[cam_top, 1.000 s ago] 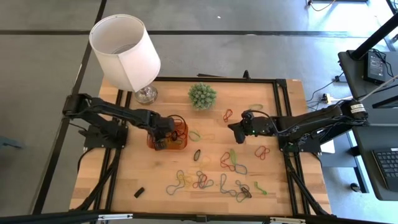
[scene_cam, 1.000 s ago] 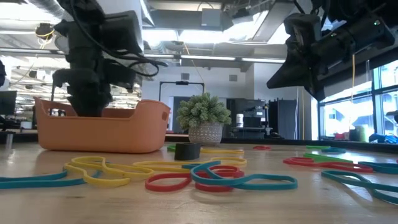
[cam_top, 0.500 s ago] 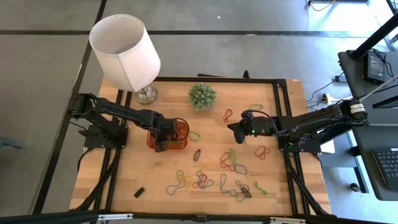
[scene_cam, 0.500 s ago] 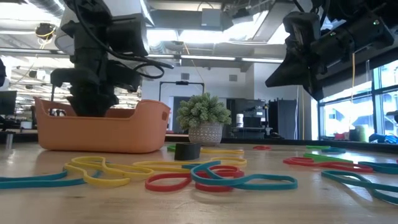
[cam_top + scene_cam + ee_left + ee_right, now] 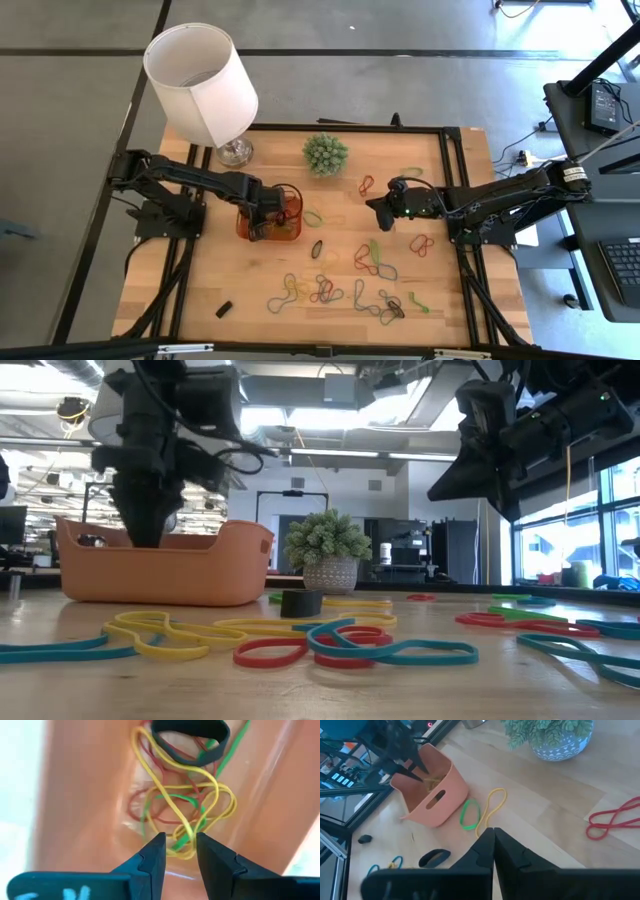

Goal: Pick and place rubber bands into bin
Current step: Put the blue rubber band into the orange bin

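The orange bin [image 5: 292, 230] stands left of the table's middle and holds a tangle of rubber bands [image 5: 185, 805]: yellow, green and red, with a black one [image 5: 192, 742]. My left gripper [image 5: 179, 842] points down into the bin, open. Its fingertips stand just above a yellow strand [image 5: 172, 810], and I cannot tell whether they touch it. More rubber bands [image 5: 330, 290] lie loose on the table's near and right parts. My right gripper [image 5: 378, 212] hangs shut above the table, right of the middle, with nothing in it.
A white lampshade on its stand [image 5: 205, 85] is at the far left, and a small potted plant [image 5: 326, 153] at the far middle. A small black block [image 5: 224, 308] lies near the front left. A green and a yellow band [image 5: 480, 812] lie beside the bin.
My left gripper has stayed over the bin. In the low view its wrist has turned and its body has come up a little. My right gripper has kept still, and the loose bands on the table have not moved.
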